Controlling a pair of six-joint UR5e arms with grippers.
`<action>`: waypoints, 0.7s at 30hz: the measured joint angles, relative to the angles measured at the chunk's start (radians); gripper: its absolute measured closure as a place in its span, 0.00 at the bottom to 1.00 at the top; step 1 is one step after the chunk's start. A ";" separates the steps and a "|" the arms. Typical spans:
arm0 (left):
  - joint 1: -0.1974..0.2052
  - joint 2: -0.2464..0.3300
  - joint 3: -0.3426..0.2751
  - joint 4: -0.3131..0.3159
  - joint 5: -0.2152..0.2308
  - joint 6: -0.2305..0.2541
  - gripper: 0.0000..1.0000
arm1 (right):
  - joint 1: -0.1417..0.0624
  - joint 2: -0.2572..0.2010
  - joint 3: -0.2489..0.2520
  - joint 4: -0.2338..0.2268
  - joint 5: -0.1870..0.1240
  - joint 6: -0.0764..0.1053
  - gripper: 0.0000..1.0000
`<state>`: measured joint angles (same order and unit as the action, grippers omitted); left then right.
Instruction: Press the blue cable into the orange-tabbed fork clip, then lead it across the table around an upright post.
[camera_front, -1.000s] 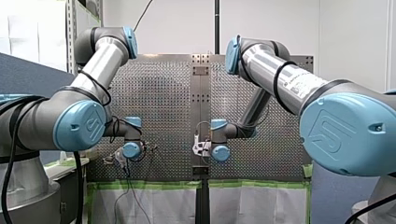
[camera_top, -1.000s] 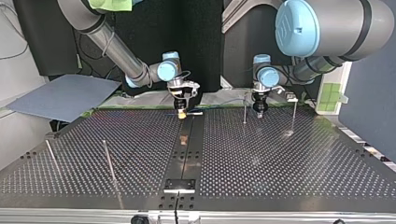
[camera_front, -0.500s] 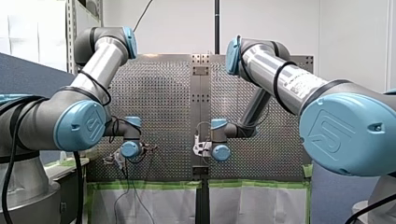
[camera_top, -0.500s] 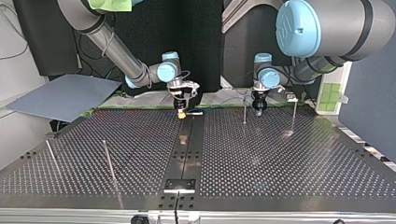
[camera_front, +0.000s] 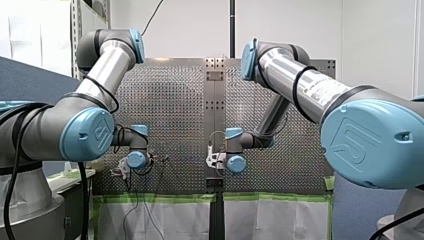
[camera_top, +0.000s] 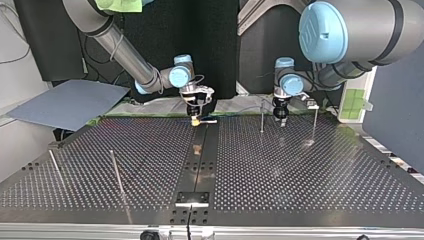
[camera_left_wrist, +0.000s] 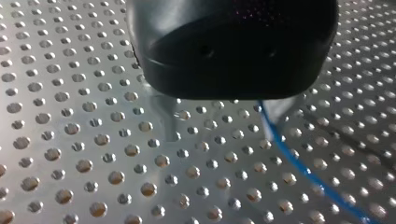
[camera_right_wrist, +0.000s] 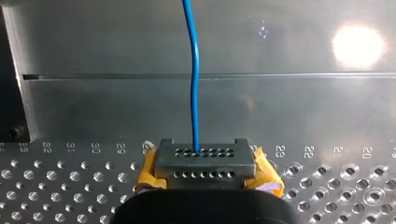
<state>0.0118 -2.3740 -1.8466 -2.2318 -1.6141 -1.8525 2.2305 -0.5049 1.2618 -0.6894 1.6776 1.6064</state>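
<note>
Perforated table (camera_top: 300, 170) was split by a smooth central strip (camera_top: 199, 150). At that strip's edge, at its end nearest the arms, you had my right gripper (camera_top: 195, 120) over the orange-tabbed fork clip (camera_right_wrist: 205, 162), and I could not tell how its jaws stood. Blue cable (camera_right_wrist: 194, 93) sat in the clip and ran across the strip, while well off the strip, beside an upright post (camera_top: 262, 116), my left gripper (camera_top: 280, 121) held its metal fingers (camera_left_wrist: 166, 119) apart, the cable just beside one.

Cable (camera_right_wrist: 195, 93) in my right tool (camera_right_wrist: 205, 162), above table (camera_right_wrist: 70, 186)
</note>
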 joint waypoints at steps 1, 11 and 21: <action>0.002 0.000 0.000 -0.006 0.001 0.008 0.00 | 0.000 0.000 0.000 0.002 0.000 0.000 1.00; 0.034 0.000 -0.012 -0.085 0.049 0.057 0.00 | -0.002 0.002 0.000 0.013 -0.001 0.000 1.00; 0.051 0.001 -0.088 -0.125 0.138 0.098 0.00 | -0.005 0.003 0.000 0.021 0.000 0.000 1.00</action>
<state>0.0630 -2.3732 -1.9348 -2.3572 -1.4757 -1.7549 2.2256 -0.5014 1.2618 -0.6681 1.6772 1.6064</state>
